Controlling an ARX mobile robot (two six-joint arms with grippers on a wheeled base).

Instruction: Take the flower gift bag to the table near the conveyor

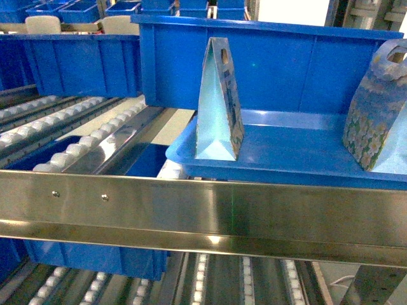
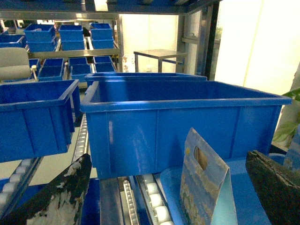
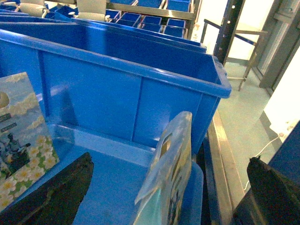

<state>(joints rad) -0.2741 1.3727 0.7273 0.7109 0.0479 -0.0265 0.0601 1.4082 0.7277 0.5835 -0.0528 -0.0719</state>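
A warehouse: steel roller racking (image 1: pixel 95 136) holding rows of blue bins (image 2: pixel 42 35).

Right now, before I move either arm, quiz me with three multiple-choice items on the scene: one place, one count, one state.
1. The bags stand on: A a white table; B a blue tray; C bare rollers.
2. Bags in the head view: A one; B two; C four.
3. The middle bag is: A upright; B lying flat; C gripped by jaws.
Answers: 1 B, both bases rest on the tray; 2 B, one mid-frame, one at right; 3 A, it stands handle-up, nothing touching it.
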